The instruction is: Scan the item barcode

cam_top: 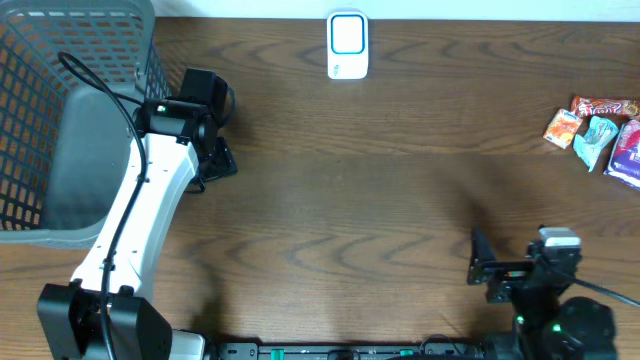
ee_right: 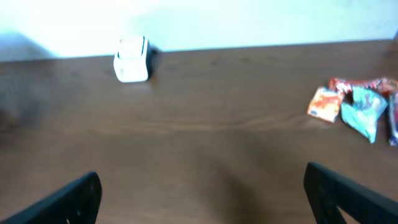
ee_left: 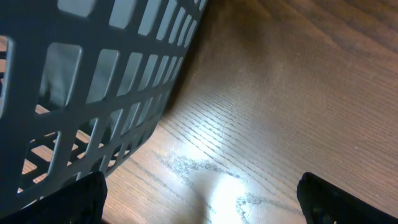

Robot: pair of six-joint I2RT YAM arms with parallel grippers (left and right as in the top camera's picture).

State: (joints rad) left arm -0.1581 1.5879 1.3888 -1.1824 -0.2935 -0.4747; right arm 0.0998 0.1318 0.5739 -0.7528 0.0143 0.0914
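Observation:
Several small snack packets (cam_top: 598, 135) lie in a cluster at the table's far right, also visible in the right wrist view (ee_right: 354, 102). A white barcode scanner (cam_top: 347, 45) with a blue-edged face stands at the back middle; the right wrist view shows the scanner (ee_right: 132, 59) at the far edge. My left gripper (cam_top: 215, 160) hangs open beside the grey basket, with bare wood between its fingers (ee_left: 81, 199). My right gripper (cam_top: 483, 270) sits open near the front right, empty, well short of the packets.
A grey mesh basket (cam_top: 70, 110) fills the back left corner, its wall (ee_left: 93, 81) close to my left gripper. The dark wooden table (cam_top: 350, 200) spreads between the arms.

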